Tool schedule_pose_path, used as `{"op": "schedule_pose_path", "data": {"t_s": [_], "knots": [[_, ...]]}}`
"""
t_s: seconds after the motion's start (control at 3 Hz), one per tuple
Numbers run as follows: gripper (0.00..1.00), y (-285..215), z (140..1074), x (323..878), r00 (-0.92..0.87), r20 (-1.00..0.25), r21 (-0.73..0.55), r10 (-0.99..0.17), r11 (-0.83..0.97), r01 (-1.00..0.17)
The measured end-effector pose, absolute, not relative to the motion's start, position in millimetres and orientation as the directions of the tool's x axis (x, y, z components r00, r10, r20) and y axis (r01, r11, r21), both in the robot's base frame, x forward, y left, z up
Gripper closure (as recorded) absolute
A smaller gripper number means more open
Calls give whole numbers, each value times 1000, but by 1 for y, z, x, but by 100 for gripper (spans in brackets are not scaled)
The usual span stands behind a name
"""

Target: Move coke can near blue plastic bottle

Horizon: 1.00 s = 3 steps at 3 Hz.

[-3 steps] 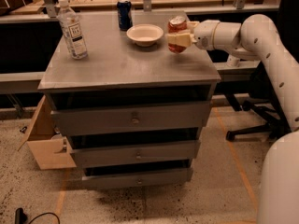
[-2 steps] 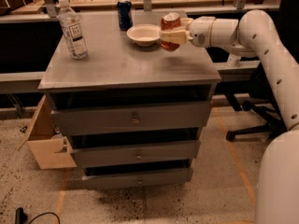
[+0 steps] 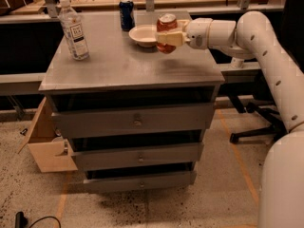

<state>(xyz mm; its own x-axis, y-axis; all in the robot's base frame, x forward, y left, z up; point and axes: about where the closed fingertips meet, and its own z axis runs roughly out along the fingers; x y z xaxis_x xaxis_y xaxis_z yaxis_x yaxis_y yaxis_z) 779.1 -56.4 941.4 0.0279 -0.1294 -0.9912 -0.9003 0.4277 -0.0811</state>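
Observation:
The red coke can (image 3: pixel 166 31) is held upright in the air above the grey cabinet top (image 3: pixel 118 65), just in front of a white bowl (image 3: pixel 142 34). My gripper (image 3: pixel 169 38) reaches in from the right and is shut on the can. The blue plastic bottle (image 3: pixel 73 30), clear with a white cap and white label, stands upright at the far left of the top, well apart from the can.
A dark blue can (image 3: pixel 126 14) stands at the back of the top, behind the bowl. The cabinet has three drawers (image 3: pixel 137 122). A wooden box (image 3: pixel 45 141) sits on the floor at the left, an office chair base (image 3: pixel 256 127) at the right.
My gripper has carried the coke can up and to the left, from the right part of the top to beside the white bowl. The can is still upright.

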Motion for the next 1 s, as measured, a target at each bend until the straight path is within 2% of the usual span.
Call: {"op": "schedule_pose_path", "data": {"t_s": [0.33,1.0], "knots": [[100,-10,941,763,-5,-998,-18,-63,359,-933],[100,76,930,752,-71,-997,57,-30,338,-939]]}}
